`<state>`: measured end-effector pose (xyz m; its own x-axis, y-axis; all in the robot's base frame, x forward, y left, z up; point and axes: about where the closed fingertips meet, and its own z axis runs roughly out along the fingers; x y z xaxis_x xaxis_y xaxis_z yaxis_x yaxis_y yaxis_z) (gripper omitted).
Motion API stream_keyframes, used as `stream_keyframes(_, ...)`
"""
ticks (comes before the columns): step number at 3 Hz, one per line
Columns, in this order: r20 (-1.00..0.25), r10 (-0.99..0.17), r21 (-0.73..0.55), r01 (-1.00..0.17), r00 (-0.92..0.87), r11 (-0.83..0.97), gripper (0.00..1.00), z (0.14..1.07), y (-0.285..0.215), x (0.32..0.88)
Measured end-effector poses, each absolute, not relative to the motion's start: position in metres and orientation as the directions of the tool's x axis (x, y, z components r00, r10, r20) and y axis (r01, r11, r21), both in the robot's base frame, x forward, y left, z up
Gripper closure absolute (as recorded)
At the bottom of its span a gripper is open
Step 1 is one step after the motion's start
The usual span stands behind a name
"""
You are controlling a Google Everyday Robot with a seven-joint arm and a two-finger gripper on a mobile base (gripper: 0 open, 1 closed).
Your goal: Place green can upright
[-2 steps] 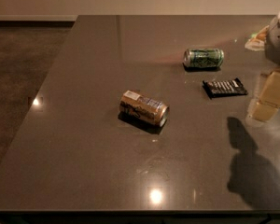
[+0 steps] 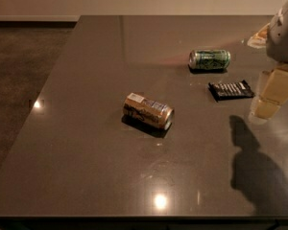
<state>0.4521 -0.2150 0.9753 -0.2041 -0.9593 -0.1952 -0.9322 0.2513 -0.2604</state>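
The green can (image 2: 210,59) lies on its side on the dark table (image 2: 86,166), at the back right, with its silver end facing left. My gripper (image 2: 265,109) hangs at the right edge of the view, pale and pointing down, well above the table. It is to the right of and nearer than the green can, well apart from it, and nothing shows in its hold. Its shadow falls on the table in front of it.
A gold-brown can (image 2: 148,111) lies on its side near the table's middle. A black snack wrapper (image 2: 231,89) lies flat between the green can and the gripper. The table's left edge drops to brown floor (image 2: 19,80).
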Motion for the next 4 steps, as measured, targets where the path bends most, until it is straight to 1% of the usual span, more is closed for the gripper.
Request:
stream_keyframes(2,-0.203,-0.969,-0.272,-0.942,-0.141,0.194,0.0,0.955,-0.21,0.524)
stream_keyframes(4,-0.182,-0.975,-0.231,-0.958,-0.127,0.168,0.0,0.923,-0.226,0.607)
